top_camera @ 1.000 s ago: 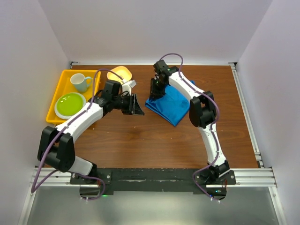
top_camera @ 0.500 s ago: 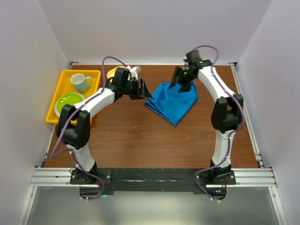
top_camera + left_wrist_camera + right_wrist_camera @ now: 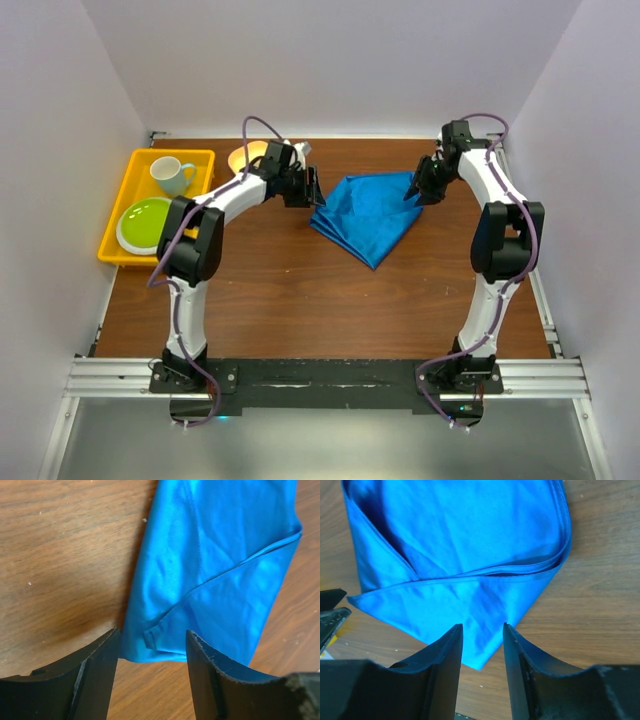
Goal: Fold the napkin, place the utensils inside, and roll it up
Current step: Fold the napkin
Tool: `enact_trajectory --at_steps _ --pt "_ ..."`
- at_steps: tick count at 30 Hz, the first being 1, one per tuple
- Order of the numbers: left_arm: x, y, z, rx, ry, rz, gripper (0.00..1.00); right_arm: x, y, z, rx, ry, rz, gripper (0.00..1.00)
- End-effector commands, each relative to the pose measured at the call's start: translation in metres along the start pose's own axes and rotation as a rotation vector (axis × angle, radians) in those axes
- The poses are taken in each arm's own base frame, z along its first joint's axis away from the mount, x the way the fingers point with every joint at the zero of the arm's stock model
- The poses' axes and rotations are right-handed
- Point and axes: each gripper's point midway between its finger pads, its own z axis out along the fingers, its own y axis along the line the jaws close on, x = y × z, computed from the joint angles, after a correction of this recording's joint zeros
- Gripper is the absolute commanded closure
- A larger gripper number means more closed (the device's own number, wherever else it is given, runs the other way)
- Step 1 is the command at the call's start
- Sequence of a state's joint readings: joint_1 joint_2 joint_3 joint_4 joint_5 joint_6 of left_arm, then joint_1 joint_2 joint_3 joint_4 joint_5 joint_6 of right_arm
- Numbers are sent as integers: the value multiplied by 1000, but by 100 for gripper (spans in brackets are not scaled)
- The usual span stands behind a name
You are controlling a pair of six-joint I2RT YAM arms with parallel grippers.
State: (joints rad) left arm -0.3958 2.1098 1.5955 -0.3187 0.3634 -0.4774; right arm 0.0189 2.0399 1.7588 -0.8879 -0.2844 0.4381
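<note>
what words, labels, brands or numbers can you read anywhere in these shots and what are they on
None to read: the napkin, yellow tray, mug and green plate show no words, numbers or logos in any view.

Blue napkin (image 3: 368,215) lying folded on the table (image 3: 300,290)

It is a bright blue cloth, plain, with no pattern on it. It sits close to the far edge of the table, a bit to the right of the middle and well away from the near edge. It is folded into a shape with a wide top and one sharp point aimed at the near edge. Up close you can see a few layers, one on top of another, with a thin sewn edge along them. One flap goes across the top on a slant. The cloth looks soft and a little wavy, not quite flat.
</note>
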Motion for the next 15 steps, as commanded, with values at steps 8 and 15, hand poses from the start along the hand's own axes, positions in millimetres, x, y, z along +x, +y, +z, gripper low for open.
enact_trajectory --at_steps 8,15 --pt "3 1 7 -44 15 82 56 -3 -19 11 53 -3 -51 62" --pt "5 9 7 -84 28 102 71 -7 -19 23 51 11 -49 64"
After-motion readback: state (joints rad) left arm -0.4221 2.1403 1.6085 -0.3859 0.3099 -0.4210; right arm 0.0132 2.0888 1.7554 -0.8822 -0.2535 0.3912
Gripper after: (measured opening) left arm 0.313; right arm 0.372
